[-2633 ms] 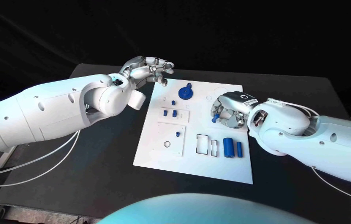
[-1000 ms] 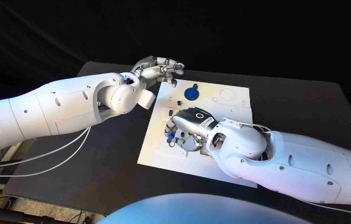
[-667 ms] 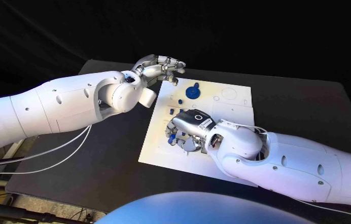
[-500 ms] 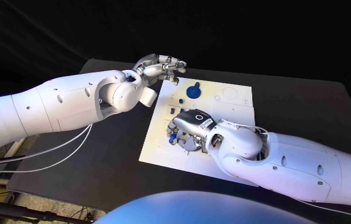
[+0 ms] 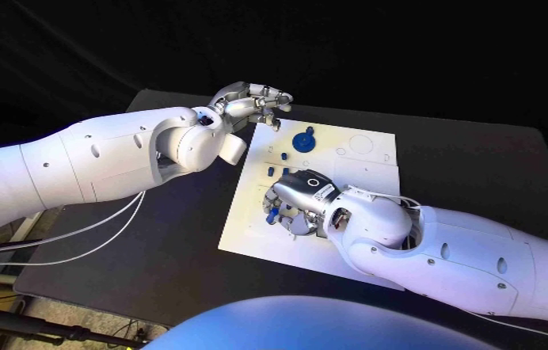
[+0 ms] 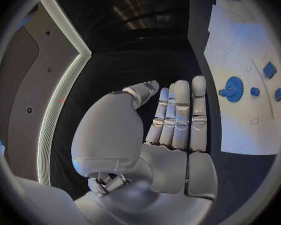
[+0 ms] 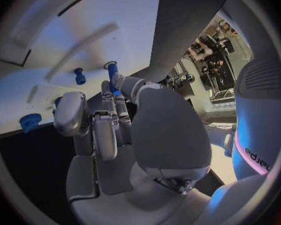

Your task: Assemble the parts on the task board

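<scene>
We are looking down at the white task board [image 5: 354, 177] lying at the middle of the black table [image 5: 137, 239]. Our right hand [image 5: 292, 203] is hovering low over the board's centre-left area, reaching in from about four o'clock, and it is pinching a slim blue peg [image 7: 112, 74] between fingertips; in the right wrist view that peg is standing up past the fingertips [image 7: 118, 80], though we cannot tell whether its far end is touching the board. Just beside it a shorter blue pin [image 7: 80, 76] is standing on the board, and a blue toothed wheel [image 7: 30, 121] is showing at the board's edge. Our left hand [image 5: 253, 103] is hanging above the board's far-left corner, at roughly eleven o'clock from the right hand and well apart from it. In the left wrist view its fingers [image 6: 181, 116] are lying straight and pressed side by side, gripping nothing. On the board's far part, at about twelve o'clock from the right hand, a round blue gear [image 5: 302, 141] is sitting flat, and two small blue blocks [image 6: 274, 81] are lying near it.
</scene>
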Robot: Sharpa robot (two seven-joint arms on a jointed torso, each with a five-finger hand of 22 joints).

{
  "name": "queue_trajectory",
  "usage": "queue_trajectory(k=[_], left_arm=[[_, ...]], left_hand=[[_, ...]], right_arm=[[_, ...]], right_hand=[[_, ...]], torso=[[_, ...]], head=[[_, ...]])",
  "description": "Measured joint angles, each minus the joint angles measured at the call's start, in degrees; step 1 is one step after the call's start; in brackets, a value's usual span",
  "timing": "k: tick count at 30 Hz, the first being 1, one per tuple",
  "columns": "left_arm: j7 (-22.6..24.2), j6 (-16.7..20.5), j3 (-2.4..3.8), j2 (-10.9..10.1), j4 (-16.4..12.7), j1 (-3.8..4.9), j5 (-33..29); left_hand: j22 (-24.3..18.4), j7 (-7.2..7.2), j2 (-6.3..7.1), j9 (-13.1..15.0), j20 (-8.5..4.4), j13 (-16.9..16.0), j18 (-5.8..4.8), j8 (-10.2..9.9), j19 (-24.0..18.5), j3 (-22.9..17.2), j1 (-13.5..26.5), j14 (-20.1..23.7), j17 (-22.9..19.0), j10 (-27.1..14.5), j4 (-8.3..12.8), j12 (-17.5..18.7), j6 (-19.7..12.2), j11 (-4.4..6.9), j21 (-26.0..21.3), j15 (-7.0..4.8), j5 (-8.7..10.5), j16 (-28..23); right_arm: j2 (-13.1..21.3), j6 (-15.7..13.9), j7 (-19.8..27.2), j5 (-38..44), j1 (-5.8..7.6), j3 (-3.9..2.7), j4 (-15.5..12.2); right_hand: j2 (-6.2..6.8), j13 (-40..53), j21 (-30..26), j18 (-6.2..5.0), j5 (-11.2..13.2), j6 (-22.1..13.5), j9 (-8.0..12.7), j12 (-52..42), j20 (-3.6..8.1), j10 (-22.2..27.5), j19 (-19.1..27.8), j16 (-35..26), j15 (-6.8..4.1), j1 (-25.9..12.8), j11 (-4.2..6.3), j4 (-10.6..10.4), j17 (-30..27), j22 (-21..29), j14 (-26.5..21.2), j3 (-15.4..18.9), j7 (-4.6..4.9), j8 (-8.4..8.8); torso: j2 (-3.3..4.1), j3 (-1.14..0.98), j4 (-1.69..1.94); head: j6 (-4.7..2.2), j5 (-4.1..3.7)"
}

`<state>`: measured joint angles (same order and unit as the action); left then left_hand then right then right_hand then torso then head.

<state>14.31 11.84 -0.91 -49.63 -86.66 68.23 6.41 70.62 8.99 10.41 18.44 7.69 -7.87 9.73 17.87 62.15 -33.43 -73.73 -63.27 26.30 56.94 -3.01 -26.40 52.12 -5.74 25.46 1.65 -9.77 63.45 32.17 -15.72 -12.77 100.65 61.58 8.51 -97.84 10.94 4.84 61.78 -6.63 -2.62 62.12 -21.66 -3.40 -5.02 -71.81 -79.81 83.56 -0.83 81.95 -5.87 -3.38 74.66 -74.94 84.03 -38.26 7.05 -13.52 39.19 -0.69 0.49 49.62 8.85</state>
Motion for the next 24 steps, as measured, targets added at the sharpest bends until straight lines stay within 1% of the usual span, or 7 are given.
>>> queue_trajectory(k=[8, 11, 16, 24], left_arm=[[0.0, 0.0, 0.0, -0.1, 0.0, 0.0, 0.0], [0.0, 0.0, 0.0, -0.1, 0.0, 0.0, 0.0], [-0.1, 0.0, 0.0, -0.1, 0.0, 0.0, 0.0], [-0.1, 0.0, 0.0, -0.1, 0.0, 0.0, 0.0]], left_hand=[[0.0, 0.0, 0.0, 0.0, 0.0, 0.0, 0.0, 0.0, 0.0, 0.0, 0.0, 0.0, 0.0, 0.0, 0.0, 0.0, 0.0, 0.0, 0.0, 0.0, 0.0, 0.0], [0.0, 0.21, 0.0, 0.0, 0.0, 0.1, 0.0, 0.0, 0.0, 0.0, 0.0, 0.0, -0.1, 0.0, 0.0, 0.0, -0.2, 0.0, -0.2, 0.0, 0.0, 0.0], [0.0, 0.21, 0.0, 0.0, 0.0, 0.0, 0.0, 0.0, 0.0, 0.0, 0.0, 0.0, -0.1, 0.0, 0.0, 0.0, -0.2, 0.0, -0.2, 0.0, 0.0, 0.0], [-0.1, 0.21, 0.0, 0.0, 0.0, 0.0, 0.0, 0.0, 0.0, 0.0, 0.0, 0.0, 0.0, 0.0, 0.0, 0.0, -0.2, 0.0, -0.2, 0.0, 0.0, 0.0]], right_arm=[[0.5, 0.5, -0.1, 0.4, -0.04, 0.05, -0.1], [0.4, 0.7, -0.2, 0.5, -0.04, 0.05, -0.1], [0.1, 1.0, -0.3, 0.7, -0.04, 0.05, 0.1], [-0.6, 1.7, -0.7, 1.1, -0.04, 0.17, 0.5]], right_hand=[[-0.01, 0.0, 0.0, 0.0, -0.1, 0.0, -0.1, 0.1, 0.0, 0.0, 0.0, 0.0, 0.0, 0.0, 0.03, 0.2, 0.0, 0.0, 0.0, -0.2, 0.0, 0.0], [-0.01, 0.0, 0.0, 0.0, -0.2, 0.0, -0.1, 0.0, 0.0, 0.0, 0.0, 0.0, 0.0, 0.0, 0.03, 0.2, 0.0, 0.0, 0.0, -0.2, -0.01, 0.0], [-0.01, 0.0, 0.0, 0.0, -0.2, -0.1, -0.1, -0.2, 0.0, 0.0, 0.0, 0.0, 0.0, 0.0, 0.03, 0.2, 0.0, 0.0, 0.0, -0.2, -0.07, 0.01], [-0.01, 0.0, 0.0, 0.0, -0.2, 0.1, -0.1, -0.2, 0.0, 0.0, 0.0, 0.0, 0.0, 0.0, 0.03, 0.4, -0.2, 0.0, 0.0, -0.4, 0.12, 0.08]], torso=[[0.01, 0.0, -0.01], [0.01, -0.01, -0.03], [0.01, -0.03, -0.03], [0.01, 0.0, 0.0]], head=[[0.17, 0.09], [0.18, 0.09], [0.15, 0.02], [0.27, -0.1]])
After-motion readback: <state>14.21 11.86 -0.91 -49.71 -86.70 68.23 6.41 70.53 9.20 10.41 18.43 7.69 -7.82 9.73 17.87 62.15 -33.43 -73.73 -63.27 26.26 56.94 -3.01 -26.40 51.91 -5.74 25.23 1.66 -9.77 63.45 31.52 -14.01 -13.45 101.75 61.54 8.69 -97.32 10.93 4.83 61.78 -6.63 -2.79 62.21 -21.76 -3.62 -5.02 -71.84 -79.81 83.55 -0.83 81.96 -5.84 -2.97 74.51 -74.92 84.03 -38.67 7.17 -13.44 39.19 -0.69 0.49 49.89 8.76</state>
